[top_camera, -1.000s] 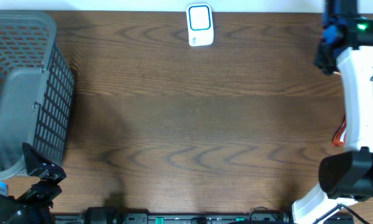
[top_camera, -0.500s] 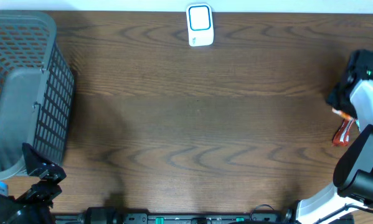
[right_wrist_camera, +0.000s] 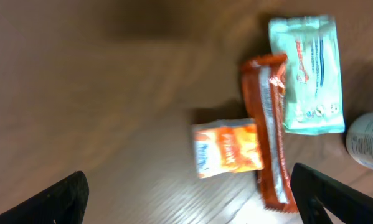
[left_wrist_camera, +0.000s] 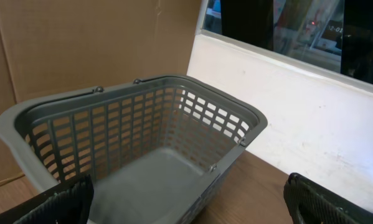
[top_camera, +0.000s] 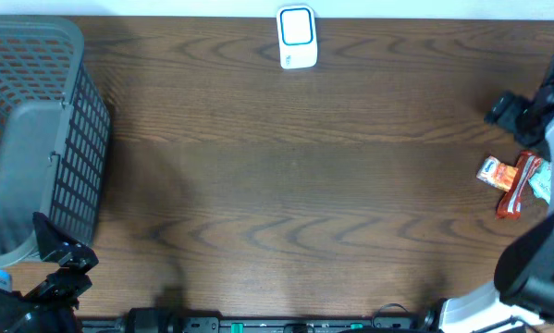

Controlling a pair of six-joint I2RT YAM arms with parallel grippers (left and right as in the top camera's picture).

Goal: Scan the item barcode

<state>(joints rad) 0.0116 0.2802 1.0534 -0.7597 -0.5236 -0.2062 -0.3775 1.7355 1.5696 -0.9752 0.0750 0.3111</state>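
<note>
The white scanner (top_camera: 297, 37) with a blue-rimmed window stands at the table's far edge, in the middle. At the right edge lie a small orange packet (top_camera: 491, 172) (right_wrist_camera: 228, 148), a red-orange bar (top_camera: 514, 190) (right_wrist_camera: 270, 124) and a teal-white packet (top_camera: 538, 188) (right_wrist_camera: 306, 74). No barcode shows on any of them. My right gripper (top_camera: 510, 113) (right_wrist_camera: 195, 199) hangs above them, open and empty, in a blurred view. My left gripper (top_camera: 59, 264) (left_wrist_camera: 189, 202) is open and empty at the near left corner, facing the basket.
A grey plastic basket (top_camera: 73, 139) (left_wrist_camera: 24, 137) fills the left side of the table, with nothing in it. A pale rounded container (right_wrist_camera: 368, 142) lies just right of the teal-white packet. Behind the basket are a cardboard wall and a white ledge.
My right arm has swung from the far right corner back toward the items, and its jaws have widened. The small orange packet now shows beside the red-orange bar. The left arm has not moved.
</note>
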